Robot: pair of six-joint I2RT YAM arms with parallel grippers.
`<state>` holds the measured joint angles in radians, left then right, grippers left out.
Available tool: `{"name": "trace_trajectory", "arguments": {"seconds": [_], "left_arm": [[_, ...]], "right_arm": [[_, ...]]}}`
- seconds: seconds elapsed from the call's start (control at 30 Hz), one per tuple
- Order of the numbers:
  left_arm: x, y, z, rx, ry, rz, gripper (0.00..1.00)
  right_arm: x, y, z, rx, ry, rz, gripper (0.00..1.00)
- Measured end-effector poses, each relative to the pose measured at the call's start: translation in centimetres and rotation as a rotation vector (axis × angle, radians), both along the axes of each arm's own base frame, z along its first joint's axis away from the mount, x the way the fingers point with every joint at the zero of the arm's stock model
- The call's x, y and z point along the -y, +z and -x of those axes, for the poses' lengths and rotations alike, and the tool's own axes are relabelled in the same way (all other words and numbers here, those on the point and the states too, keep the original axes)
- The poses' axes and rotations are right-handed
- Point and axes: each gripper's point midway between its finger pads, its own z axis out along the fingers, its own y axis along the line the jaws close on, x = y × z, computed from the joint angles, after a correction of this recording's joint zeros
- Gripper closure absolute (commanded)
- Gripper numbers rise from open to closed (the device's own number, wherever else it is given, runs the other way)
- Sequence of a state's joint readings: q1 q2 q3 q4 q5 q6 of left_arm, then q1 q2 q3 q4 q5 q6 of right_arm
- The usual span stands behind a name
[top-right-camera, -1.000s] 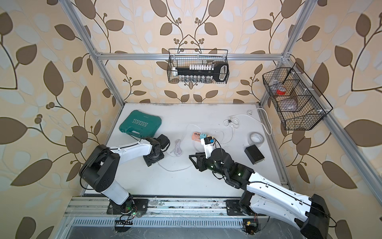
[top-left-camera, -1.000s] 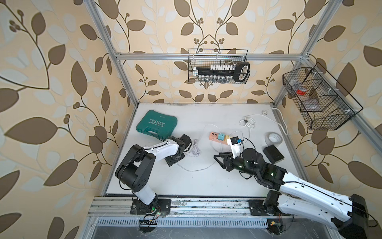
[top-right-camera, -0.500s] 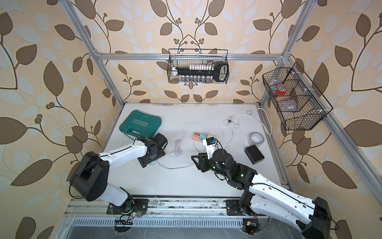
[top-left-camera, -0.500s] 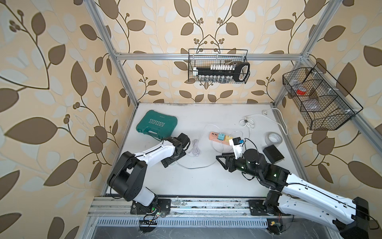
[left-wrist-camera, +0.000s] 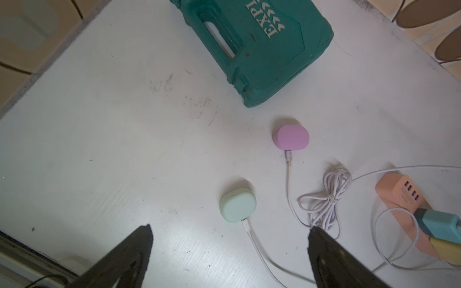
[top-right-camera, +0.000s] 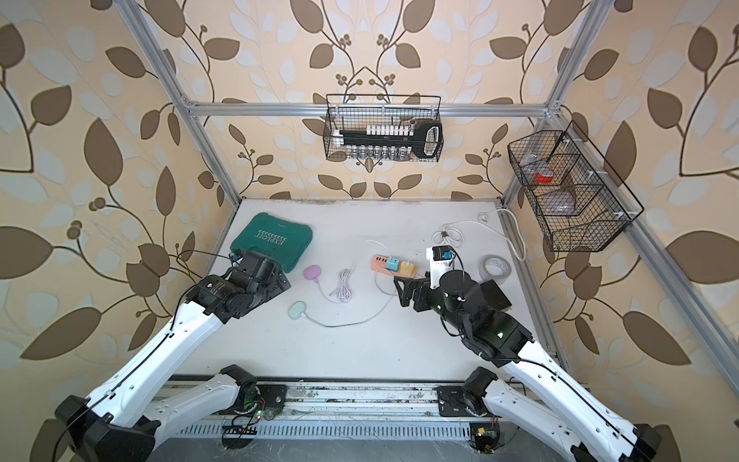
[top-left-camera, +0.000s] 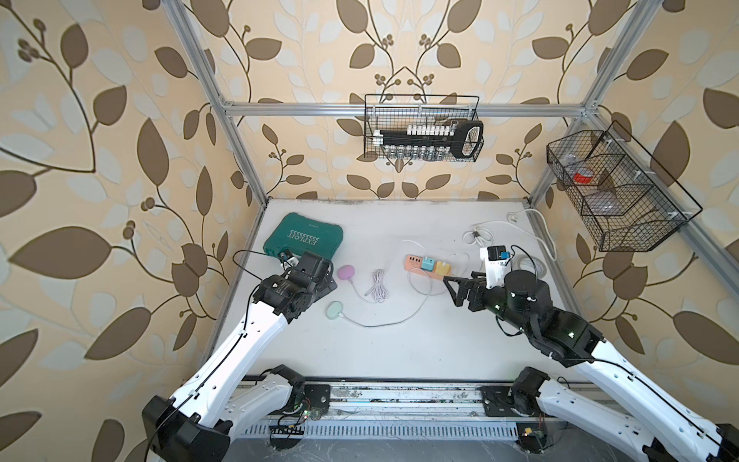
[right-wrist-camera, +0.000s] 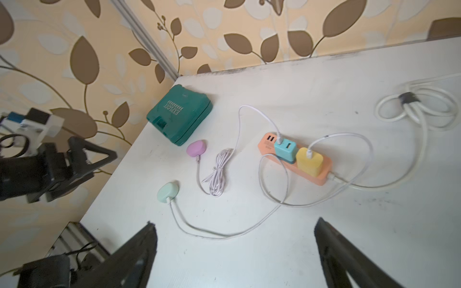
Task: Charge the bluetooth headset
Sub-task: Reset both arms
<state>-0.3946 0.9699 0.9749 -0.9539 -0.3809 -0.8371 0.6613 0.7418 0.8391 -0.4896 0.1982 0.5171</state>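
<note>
Two small headset cases lie on the white table (top-left-camera: 400, 348), each with a cable in its port. The mint case (top-left-camera: 334, 310) (left-wrist-camera: 238, 205) (right-wrist-camera: 168, 191) has a white cable (right-wrist-camera: 224, 234) running toward the orange power strip (top-left-camera: 424, 267) (right-wrist-camera: 314, 174). The pink case (top-left-camera: 346, 272) (left-wrist-camera: 291, 137) has a lilac cable ending in a coiled bundle (top-left-camera: 377, 285). A blue charger (right-wrist-camera: 285, 149) and a yellow charger (right-wrist-camera: 308, 162) sit in the strip. My left gripper (top-left-camera: 322, 278) (left-wrist-camera: 229, 229) hangs open just left of the cases. My right gripper (top-left-camera: 450, 285) (right-wrist-camera: 234, 222) is open beside the strip, holding nothing.
A green tool case (top-left-camera: 304, 237) lies at the back left, close behind my left wrist. A tape roll (top-right-camera: 496, 267), a black box (top-right-camera: 496, 295) and a coiled white mains cord (top-left-camera: 480, 236) sit on the right. Wire baskets (top-left-camera: 424, 134) (top-left-camera: 616, 192) hang on the walls.
Both grippers have opened wide. The left gripper has drawn back off the cases, leaving both in plain view. The right gripper has shifted a little toward the power strip.
</note>
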Motion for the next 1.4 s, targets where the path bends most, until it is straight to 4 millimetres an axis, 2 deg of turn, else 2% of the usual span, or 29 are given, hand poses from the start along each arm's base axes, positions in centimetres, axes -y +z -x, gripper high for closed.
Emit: {"name": "trace_trajectory", "arguments": {"seconds": [0.13, 0.2, 0.37, 0.43, 0.53, 0.63, 0.73, 0.87, 0.93, 1.2, 1.33, 1.4], "left_arm": [[-1.8, 1.3, -0.4, 0.065, -0.018, -0.084, 0.01], [-2.5, 1.2, -1.0, 0.098, -0.032, -0.141, 0.01], [-3.9, -2.0, -2.6, 0.147, -0.088, -0.304, 0.01], [-4.6, -3.4, -3.2, 0.157, -0.102, -0.367, 0.01], [-6.4, -4.6, -4.6, 0.145, -0.079, -0.429, 0.01], [-8.8, -6.6, -6.4, 0.094, -0.018, -0.44, 0.01], [-10.3, -8.7, -7.6, 0.067, 0.005, -0.447, 0.01], [-9.8, -10.5, -9.1, 0.094, -0.043, -0.454, 0.01], [-9.6, -11.0, -9.8, 0.133, -0.059, -0.457, 0.01], [-8.1, -11.3, -10.8, 0.314, -0.107, -0.418, 0.01], [-6.9, -12.2, -12.0, 0.355, -0.176, -0.399, 0.01], [-6.6, -13.5, -12.2, 0.322, -0.208, -0.392, 0.01]], "right_arm": [[4.3, -0.4, -2.0, 0.013, -0.157, 0.093, 0.0], [6.5, -0.7, -3.1, 0.015, -0.238, 0.141, 0.0], [12.3, -2.4, -6.4, -0.013, -0.466, 0.246, 0.0], [14.8, -4.1, -7.5, -0.03, -0.572, 0.312, 0.0], [17.3, -7.7, -8.3, -0.052, -0.667, 0.422, 0.0], [18.6, -11.6, -8.4, -0.087, -0.696, 0.528, 0.0], [19.8, -13.5, -8.7, -0.084, -0.726, 0.561, 0.0], [21.4, -14.0, -9.3, -0.034, -0.779, 0.536, 0.0], [21.6, -14.3, -9.7, 0.003, -0.782, 0.52, 0.0], [20.1, -17.9, -10.4, 0.064, -0.69, 0.481, 0.0], [19.1, -17.8, -11.6, 0.093, -0.613, 0.451, 0.0], [18.9, -17.9, -12.5, 0.117, -0.587, 0.433, 0.0]]}}
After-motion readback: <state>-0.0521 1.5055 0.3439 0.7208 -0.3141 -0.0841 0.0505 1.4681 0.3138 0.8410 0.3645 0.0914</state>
